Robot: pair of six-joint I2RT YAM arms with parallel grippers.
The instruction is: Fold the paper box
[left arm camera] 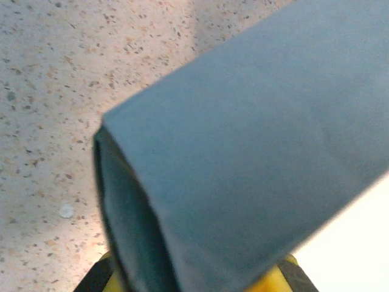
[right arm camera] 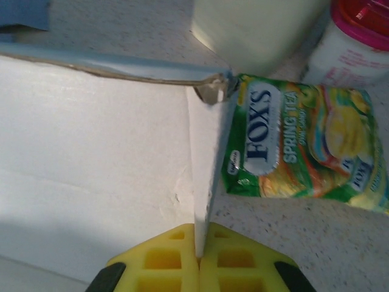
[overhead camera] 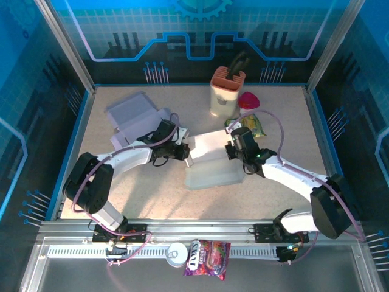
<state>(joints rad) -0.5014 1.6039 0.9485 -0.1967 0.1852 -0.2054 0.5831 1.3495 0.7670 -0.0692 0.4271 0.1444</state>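
To the left, the left tool (overhead camera: 186,154) meets the paper box (overhead camera: 211,165), with a blue panel running between its yellow fingers (left arm camera: 282,277). Whether it is actually pinching, I cannot tell. The box sits in the middle of the table (overhead camera: 152,194), half raised. The right tool (right arm camera: 199,258) is clamped tight on a thin upright wall. I'd hold that wall vertical, crease along the score line, and steer away from the candy bag (right arm camera: 298,146) just beside it.

paper box (left arm camera: 255,134) blurred, candy bag (right arm camera: 304,146) cropped right
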